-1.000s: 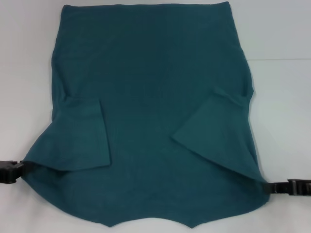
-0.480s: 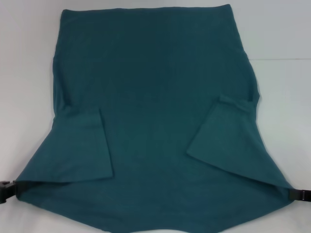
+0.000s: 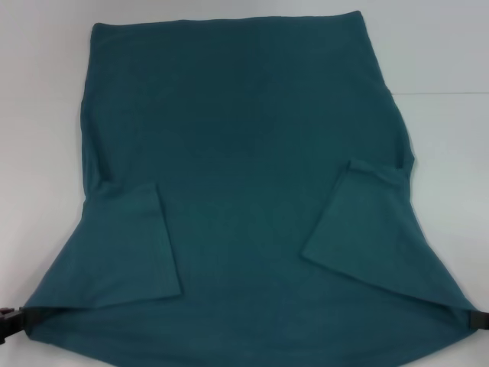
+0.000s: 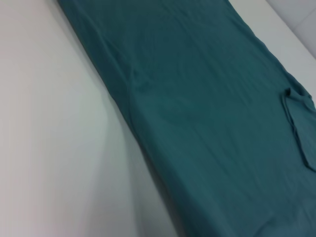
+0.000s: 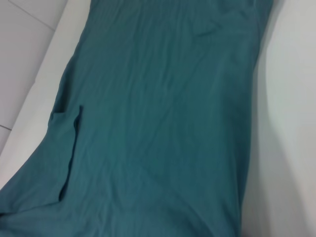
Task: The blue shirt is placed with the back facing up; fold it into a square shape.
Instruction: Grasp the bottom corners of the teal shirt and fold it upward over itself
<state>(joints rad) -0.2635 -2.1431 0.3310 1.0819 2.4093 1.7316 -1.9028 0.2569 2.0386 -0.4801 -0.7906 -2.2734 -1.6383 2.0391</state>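
Note:
The blue shirt (image 3: 244, 138) lies flat on the white table, plain side up, filling most of the head view. Both sleeves are folded inward: one flap on the left (image 3: 130, 245), one on the right (image 3: 367, 225). My left gripper (image 3: 14, 316) is at the shirt's near left corner, and the cloth runs taut into it. At the near right corner, my right gripper (image 3: 478, 319) holds the cloth the same way. The near shoulder end is stretched between them. Each wrist view shows only the shirt (image 4: 207, 113) (image 5: 163, 123) and table, not the fingers.
The white table (image 3: 38, 115) shows bare on both sides of the shirt. A seam or edge line (image 3: 443, 93) crosses the surface at the far right. White table also lies beside the cloth in the wrist views (image 4: 59, 138) (image 5: 286, 123).
Both grippers have moved outward and toward me with the near corners. The near shoulder end has spread wider and flatter, and the right sleeve flap has shifted right.

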